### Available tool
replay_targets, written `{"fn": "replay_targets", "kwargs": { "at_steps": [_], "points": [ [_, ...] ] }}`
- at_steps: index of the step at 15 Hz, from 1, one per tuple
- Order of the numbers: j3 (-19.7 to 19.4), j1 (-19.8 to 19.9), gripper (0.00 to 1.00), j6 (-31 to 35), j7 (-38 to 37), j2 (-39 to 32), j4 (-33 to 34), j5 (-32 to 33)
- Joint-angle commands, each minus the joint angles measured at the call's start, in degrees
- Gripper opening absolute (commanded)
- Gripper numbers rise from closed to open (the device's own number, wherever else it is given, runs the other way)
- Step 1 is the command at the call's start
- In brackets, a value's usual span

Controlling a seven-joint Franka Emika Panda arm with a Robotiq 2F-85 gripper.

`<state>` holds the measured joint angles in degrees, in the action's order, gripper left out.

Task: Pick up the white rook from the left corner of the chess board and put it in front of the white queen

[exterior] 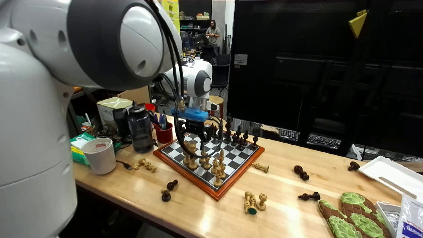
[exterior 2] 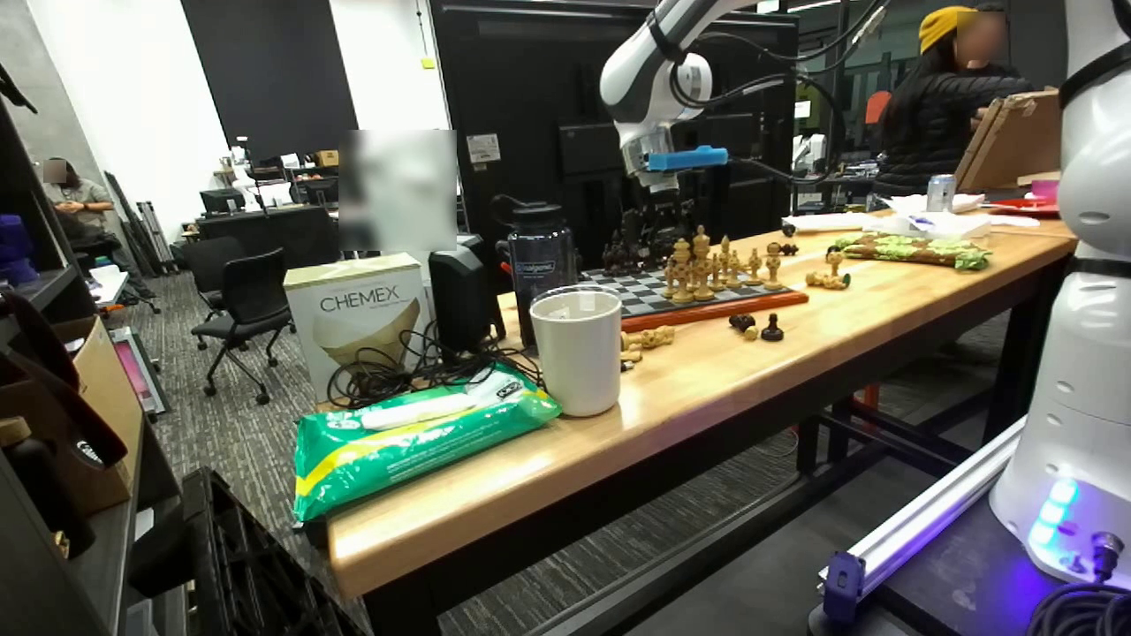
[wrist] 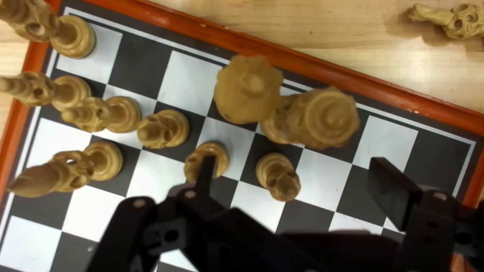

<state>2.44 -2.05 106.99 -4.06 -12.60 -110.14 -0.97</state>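
While the gripper [wrist: 297,177] hangs over the chess board [exterior: 185,176], we see its fingers [wrist: 393,192] standing well apart in the wrist view. We find the white rook [exterior: 217,178] upright on a white corner square, at the board corner nearest the camera in an exterior view. Two tall pale pieces [wrist: 249,90] stand close together near the board's edge, and we cannot tell which is the white queen. On the table [exterior: 287,218] we see dark pieces [exterior: 309,196] lying and a white cup [exterior 2: 577,358]

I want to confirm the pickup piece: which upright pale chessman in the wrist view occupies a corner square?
The pale piece at the top left, on a white corner square; the other standing pieces there occupy no corner.
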Motion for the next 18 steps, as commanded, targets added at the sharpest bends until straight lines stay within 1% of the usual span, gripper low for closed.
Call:
{"fn": "replay_targets", "kwargs": {
  "at_steps": [1,10,15,18],
  "points": [
    [-0.15,-0.22,1.0,0.26,0.31,1.74,-1.1,-0.16],
    [-0.1,-0.37,1.0,0.06,0.17,2.65,-0.48,-0.07],
    [-0.29,-0.23,1.0,-0.24,-0.39,4.84,0.03,0.23],
    [-0.37,-0.3,1.0,0.78,-0.82,7.6,-0.84,1.02]
  ]
}}
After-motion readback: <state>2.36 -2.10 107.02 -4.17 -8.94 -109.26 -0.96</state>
